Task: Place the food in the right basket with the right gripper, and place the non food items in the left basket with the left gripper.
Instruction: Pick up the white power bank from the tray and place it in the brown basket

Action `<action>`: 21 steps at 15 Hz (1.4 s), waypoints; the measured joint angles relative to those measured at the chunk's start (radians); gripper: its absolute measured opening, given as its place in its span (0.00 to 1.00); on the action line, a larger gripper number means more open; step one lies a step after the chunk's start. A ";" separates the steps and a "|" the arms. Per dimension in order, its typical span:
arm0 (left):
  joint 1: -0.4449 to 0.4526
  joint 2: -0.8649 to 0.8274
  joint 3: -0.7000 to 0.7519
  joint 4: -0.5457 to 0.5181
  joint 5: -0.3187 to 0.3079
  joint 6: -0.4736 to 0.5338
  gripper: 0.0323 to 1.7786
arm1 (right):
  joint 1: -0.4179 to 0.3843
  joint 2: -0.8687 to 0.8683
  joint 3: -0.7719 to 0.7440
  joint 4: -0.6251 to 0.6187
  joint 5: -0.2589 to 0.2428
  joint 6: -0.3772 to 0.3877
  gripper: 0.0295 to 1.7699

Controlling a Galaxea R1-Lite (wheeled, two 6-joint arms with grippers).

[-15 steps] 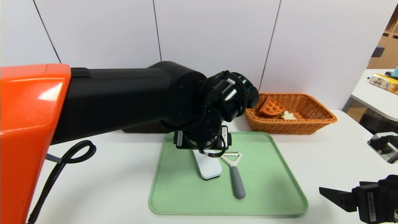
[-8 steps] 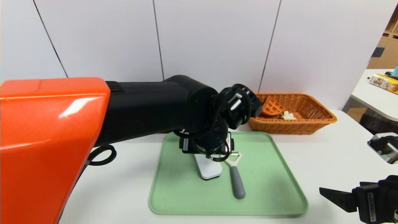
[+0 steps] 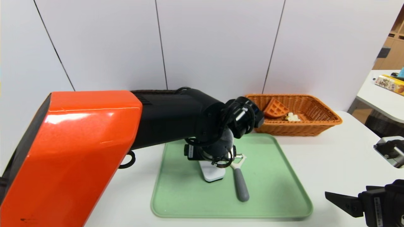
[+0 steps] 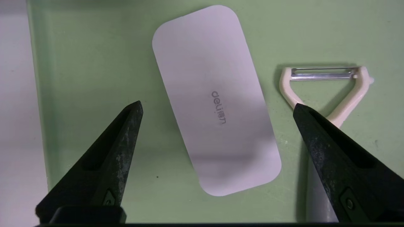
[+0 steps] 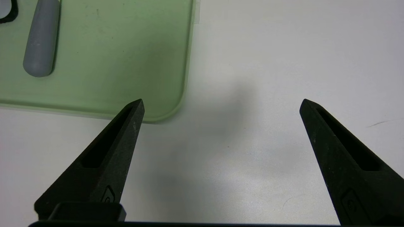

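A white flat device (image 4: 214,101) marked "deli" and a peeler (image 4: 322,82) with a grey handle (image 3: 240,184) lie side by side on the green tray (image 3: 271,176). My left gripper (image 4: 217,105) hangs open just above the white device (image 3: 211,173), one finger on each side of it and one fingertip (image 4: 311,126) over the peeler's neck. It touches nothing. The right basket (image 3: 318,124) holds a waffle (image 3: 275,108) and a white food piece (image 3: 292,117). My right gripper (image 5: 221,101) is open and empty over bare table beside the tray's near right corner (image 5: 170,110).
The left arm's orange and black housing (image 3: 94,151) fills the left of the head view and hides most of a dark basket (image 3: 154,91) behind it. A side table (image 3: 385,94) with a box stands at the far right.
My left arm has come down toward the tray, its wrist lower over the white device. The right arm, device and peeler have not moved.
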State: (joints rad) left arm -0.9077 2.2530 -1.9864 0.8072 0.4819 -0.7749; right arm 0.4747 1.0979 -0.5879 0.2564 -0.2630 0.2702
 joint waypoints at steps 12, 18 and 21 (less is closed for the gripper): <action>0.018 0.049 0.001 0.007 0.003 -0.067 0.95 | 0.000 -0.027 0.003 0.008 -0.001 -0.001 0.96; 0.018 0.065 0.001 0.009 0.001 -0.079 0.93 | 0.000 -0.040 0.006 0.011 0.000 -0.003 0.96; 0.021 0.067 0.001 0.004 0.003 -0.079 0.64 | 0.001 -0.040 0.016 0.004 0.000 -0.004 0.96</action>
State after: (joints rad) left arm -0.8870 2.3202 -1.9849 0.8111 0.4845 -0.8538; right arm 0.4753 1.0583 -0.5723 0.2602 -0.2634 0.2664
